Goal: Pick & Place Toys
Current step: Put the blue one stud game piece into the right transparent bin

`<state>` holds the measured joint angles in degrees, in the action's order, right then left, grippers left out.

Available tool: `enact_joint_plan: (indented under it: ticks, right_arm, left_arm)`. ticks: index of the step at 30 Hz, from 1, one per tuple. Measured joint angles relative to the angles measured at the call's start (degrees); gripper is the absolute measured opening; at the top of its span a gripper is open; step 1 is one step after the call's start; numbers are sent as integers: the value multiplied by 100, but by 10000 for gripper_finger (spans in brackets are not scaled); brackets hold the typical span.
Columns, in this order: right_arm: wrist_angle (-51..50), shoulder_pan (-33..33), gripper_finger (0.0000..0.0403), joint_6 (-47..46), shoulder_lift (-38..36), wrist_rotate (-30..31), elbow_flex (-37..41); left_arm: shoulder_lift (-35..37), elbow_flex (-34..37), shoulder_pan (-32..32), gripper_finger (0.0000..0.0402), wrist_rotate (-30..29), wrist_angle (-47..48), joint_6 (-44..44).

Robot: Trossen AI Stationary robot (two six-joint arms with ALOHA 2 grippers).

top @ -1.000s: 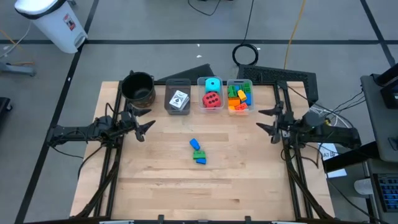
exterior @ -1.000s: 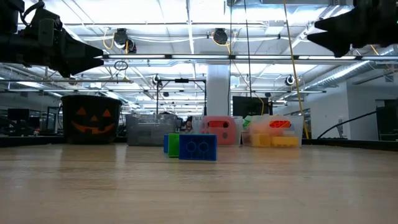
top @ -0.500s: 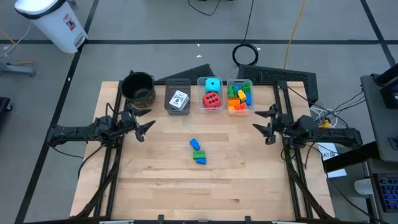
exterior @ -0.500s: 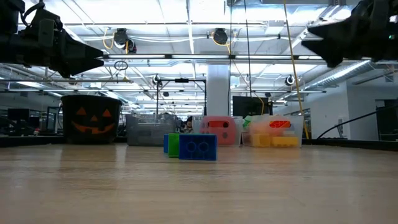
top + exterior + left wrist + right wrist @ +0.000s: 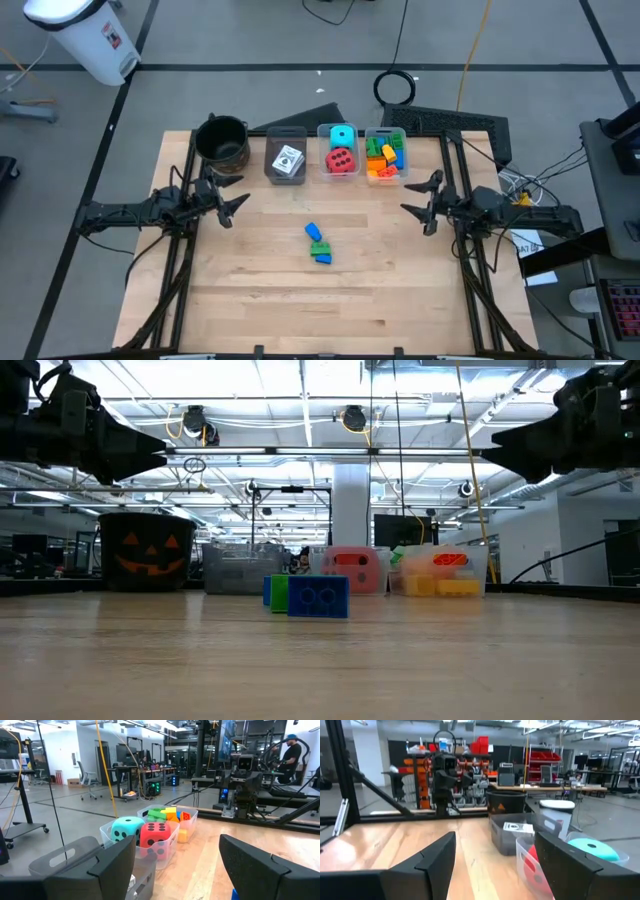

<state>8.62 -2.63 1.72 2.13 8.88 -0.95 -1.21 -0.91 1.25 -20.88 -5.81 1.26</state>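
Observation:
Two blue bricks and a green brick (image 5: 318, 243) lie together on the table's middle; in the low view a blue brick (image 5: 318, 598) stands in front of a green one. A red dotted cube (image 5: 340, 160) and a cyan one (image 5: 342, 135) sit in a clear bin; both cubes show in the left wrist view (image 5: 155, 836). Coloured bricks (image 5: 384, 157) fill the bin to its right. White cards (image 5: 288, 161) lie in a grey bin. My left gripper (image 5: 238, 204) is open at the table's left. My right gripper (image 5: 418, 199) is open at the right, high above the table.
A black round pot (image 5: 222, 139) with an orange face stands at the far left corner, beside the grey bin (image 5: 286, 140). The three bins stand in a row along the far edge. Bare wood lies around the bricks in the middle.
My right gripper has moved toward the table's left, nearer the middle, staying open and high above the table. My left arm has kept still. The bricks have not moved.

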Motion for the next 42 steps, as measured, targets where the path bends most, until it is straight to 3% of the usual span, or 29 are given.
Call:
enact_joint_plan:
  ticks: [19, 29, 33, 39, 42]
  right_arm:
    - [-31, 0, 247, 2, 4, 2, 9]
    - [-32, 0, 247, 2, 6, 2, 9]
    - [-31, 0, 249, 2, 5, 4, 9]
    - [-31, 0, 247, 2, 5, 2, 9]
    - [-31, -1, 248, 2, 6, 4, 9]
  left_arm:
    - [0, 0, 1, 292, -5, -17, -3]
    - [2, -4, 1, 292, -17, -1929, -199]
    - [-28, -5, 1, 292, 60, -1971, -764]
    - [-437, 5, -3, 292, 879, -1553, -2406]
    - [-748, 0, 6, 292, 456, -1723, -2603]
